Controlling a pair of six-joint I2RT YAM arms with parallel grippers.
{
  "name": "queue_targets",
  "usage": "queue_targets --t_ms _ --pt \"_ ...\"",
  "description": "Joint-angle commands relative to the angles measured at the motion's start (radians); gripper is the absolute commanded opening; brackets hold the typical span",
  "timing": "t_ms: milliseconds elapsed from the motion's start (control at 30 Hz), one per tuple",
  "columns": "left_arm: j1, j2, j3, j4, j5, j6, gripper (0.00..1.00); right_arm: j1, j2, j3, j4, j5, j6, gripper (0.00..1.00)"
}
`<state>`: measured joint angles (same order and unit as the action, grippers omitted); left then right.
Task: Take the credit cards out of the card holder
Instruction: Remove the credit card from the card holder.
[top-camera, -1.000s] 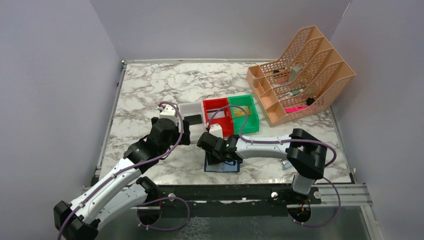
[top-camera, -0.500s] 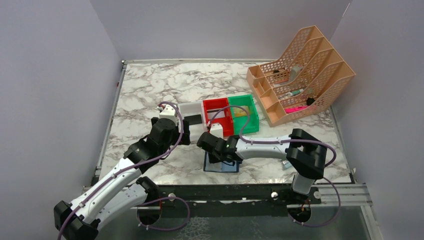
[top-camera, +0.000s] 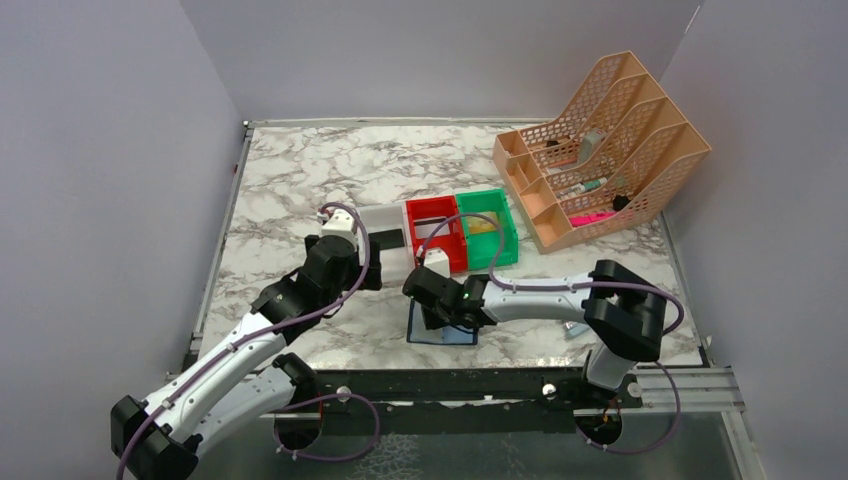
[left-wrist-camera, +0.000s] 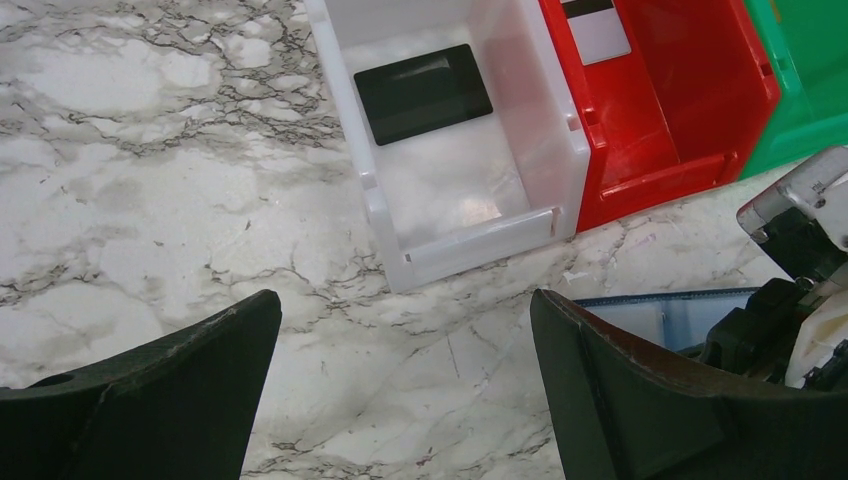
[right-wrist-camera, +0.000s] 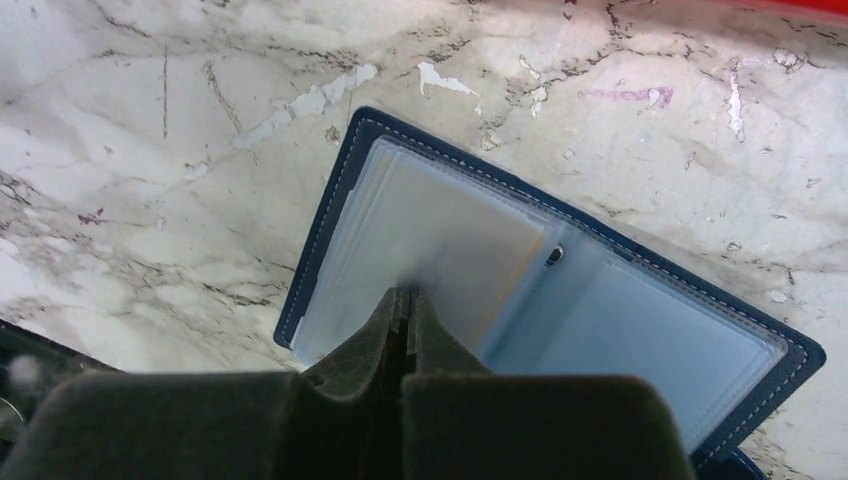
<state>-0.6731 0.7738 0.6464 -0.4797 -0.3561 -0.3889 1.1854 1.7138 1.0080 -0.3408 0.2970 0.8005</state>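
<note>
The card holder (top-camera: 443, 327) lies open and flat on the marble near the front edge, dark navy with pale frosted sleeves (right-wrist-camera: 430, 240). My right gripper (right-wrist-camera: 404, 296) is shut, its tips resting on the left sleeve; I see no card between them. It also shows in the top view (top-camera: 434, 312). My left gripper (left-wrist-camera: 405, 300) is open and empty above bare marble just in front of the white bin (left-wrist-camera: 470, 230). A black card (left-wrist-camera: 423, 92) lies in the white bin. A whitish card with a dark stripe (left-wrist-camera: 597, 25) lies in the red bin. A gold card (top-camera: 481, 227) lies in the green bin.
The white bin (top-camera: 385, 251), red bin (top-camera: 437, 205) and green bin (top-camera: 509, 230) stand side by side behind the holder. A peach mesh organiser (top-camera: 640, 110) stands at the back right. A small silver object (top-camera: 573, 328) lies by the right arm's base.
The right gripper has stayed in place over the holder. The left arm has barely moved.
</note>
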Motion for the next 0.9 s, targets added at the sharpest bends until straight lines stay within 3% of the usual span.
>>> queue_targets --t_ms 0,300,333,433,567,767,867 --pt "0.005 0.013 -0.011 0.023 0.025 -0.034 0.99 0.005 -0.048 -0.03 0.013 -0.028 -0.046 0.01" --pt "0.005 0.018 -0.053 0.092 0.165 -0.184 0.98 -0.003 -0.123 -0.077 0.022 -0.014 -0.017 0.02" --pt "0.005 0.022 -0.059 0.096 0.18 -0.196 0.98 -0.003 -0.124 -0.077 0.01 -0.006 -0.008 0.08" --pt "0.004 0.037 -0.062 0.096 0.199 -0.209 0.98 -0.003 -0.111 -0.063 -0.041 0.018 0.017 0.39" --pt "0.005 0.039 -0.071 0.101 0.196 -0.224 0.98 -0.004 -0.084 -0.049 -0.078 0.023 0.059 0.52" --pt "0.005 0.049 -0.099 0.111 0.247 -0.265 0.97 -0.003 -0.023 -0.052 -0.059 0.024 0.066 0.53" --pt "0.004 0.046 -0.107 0.112 0.253 -0.282 0.97 -0.003 0.022 -0.041 -0.083 0.053 0.063 0.49"
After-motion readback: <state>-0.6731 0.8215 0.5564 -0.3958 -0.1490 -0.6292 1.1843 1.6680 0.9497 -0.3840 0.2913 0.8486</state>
